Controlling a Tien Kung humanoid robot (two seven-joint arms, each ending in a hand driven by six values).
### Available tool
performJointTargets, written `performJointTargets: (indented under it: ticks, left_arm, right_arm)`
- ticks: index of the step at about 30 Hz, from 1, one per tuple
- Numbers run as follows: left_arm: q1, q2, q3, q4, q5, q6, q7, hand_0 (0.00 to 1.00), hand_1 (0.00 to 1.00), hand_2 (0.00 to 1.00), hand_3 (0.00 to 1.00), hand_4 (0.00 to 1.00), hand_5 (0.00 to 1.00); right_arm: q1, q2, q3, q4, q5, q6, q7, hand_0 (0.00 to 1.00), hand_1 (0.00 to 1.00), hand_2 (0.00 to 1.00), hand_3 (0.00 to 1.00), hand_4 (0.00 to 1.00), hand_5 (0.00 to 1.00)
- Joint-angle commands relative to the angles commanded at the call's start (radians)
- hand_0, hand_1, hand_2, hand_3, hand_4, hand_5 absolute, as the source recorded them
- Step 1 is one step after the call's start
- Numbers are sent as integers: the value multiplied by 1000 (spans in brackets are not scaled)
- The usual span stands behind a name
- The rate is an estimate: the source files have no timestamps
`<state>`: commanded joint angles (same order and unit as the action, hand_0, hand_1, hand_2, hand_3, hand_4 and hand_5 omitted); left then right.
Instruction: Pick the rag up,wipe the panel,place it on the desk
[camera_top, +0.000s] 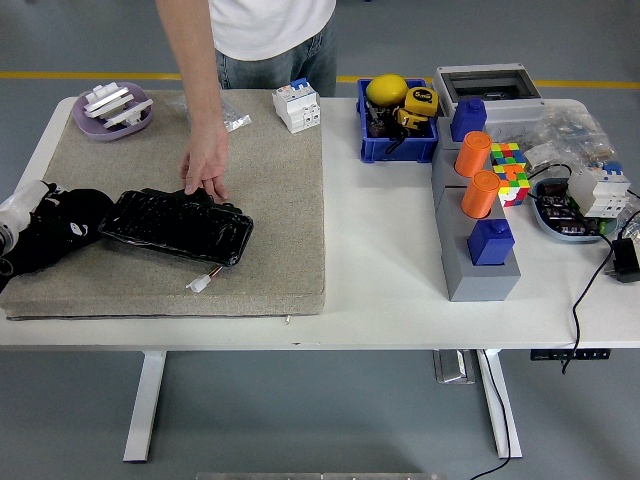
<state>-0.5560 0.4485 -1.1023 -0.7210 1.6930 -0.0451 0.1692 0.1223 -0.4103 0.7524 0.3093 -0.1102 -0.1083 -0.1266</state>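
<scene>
Blue bin (398, 130) at far centre holds a yellow object and a tape measure (419, 106). Two orange cylinders (477, 175) stand on a grey stepped block (473, 255). Purple dish (112, 112) sits far left.
</scene>
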Motion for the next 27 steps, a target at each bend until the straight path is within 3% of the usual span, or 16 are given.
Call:
performJointTargets:
  ticks: [4,5,10,11,16,17,27]
  left_arm:
    - [2,-3,-1,4,2,15,1,406,754,785,594,633,86]
    - [2,-5,-1,6,8,21,2,365,679,695,573,442,11]
    - [3,-11,2,12,38,48,7,365,679,695,573,442,11]
    - [4,-11,2,13,47,53,10,308,600,688,559,191,2]
    - [12,-12,1,4,82,84,21,308,600,688,559,191,2]
    - [13,-12,-1,1,89,90,24,274,549,689,555,58,2]
    - [37,-2,-59,-45,144,122,63,256,522,698,558,2,2]
  right_arm:
    - [-1,1,7,-1,-2,1,0,751,620,620,556,907,424]
    - [-1,1,10,-2,-3,1,0,751,620,620,556,906,423]
    - [2,3,22,-3,-10,-1,1,751,620,620,556,906,423]
    - [2,3,26,-2,-12,-2,1,751,620,620,556,906,423]
    - [1,2,32,-1,-18,-2,1,751,620,620,556,906,423]
    - [1,2,31,-2,-17,-1,0,751,620,619,556,906,423]
    - [0,5,37,-3,-19,-2,2,751,620,620,556,906,423]
